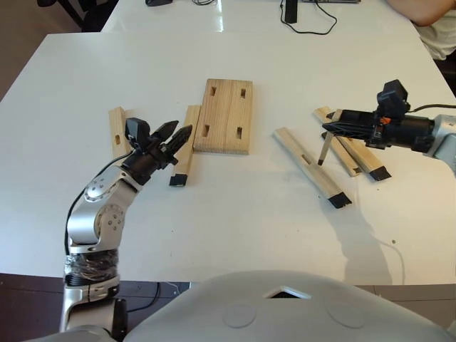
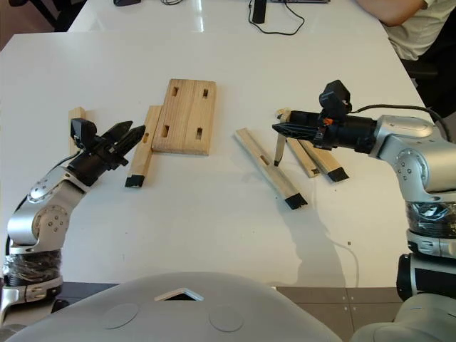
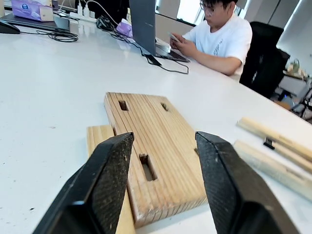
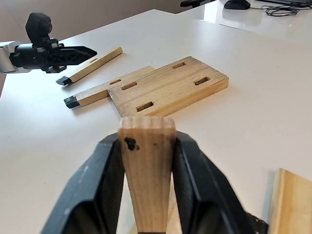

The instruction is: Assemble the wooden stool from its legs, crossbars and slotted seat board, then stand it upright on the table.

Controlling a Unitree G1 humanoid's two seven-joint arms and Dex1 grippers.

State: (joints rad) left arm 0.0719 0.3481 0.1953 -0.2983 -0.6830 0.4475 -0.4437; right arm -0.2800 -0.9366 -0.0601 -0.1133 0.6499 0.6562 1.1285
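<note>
Left eye view: the slotted seat board (image 1: 223, 116) lies flat on the white tabletop (image 1: 235, 221), just above and left of the frame's centre, its four slots facing up. The near leg (image 1: 186, 144) lies along the board's left edge, close against it, with its black-capped end toward the bottom of the frame. The outer leg (image 1: 118, 132) lies farther left, apart from the board and partly hidden by the left arm.

The left gripper (image 1: 173, 134) sits at centre left, over the near leg. Its fingers (image 3: 105, 180) are partly open with nothing between them, and they point toward the board.

The right gripper (image 1: 333, 128) is at centre right, pointing left. It is clamped on the top end of a thin crossbar (image 1: 324, 151), which hangs almost upright. Whether the bar's lower end touches the long leg (image 1: 311, 167) below it cannot be told. This long leg lies diagonally right of the board, well apart from it, with its black cap at the lower right.

A cluster of further wooden pieces (image 1: 356, 155) lies close together under the right gripper.
</note>
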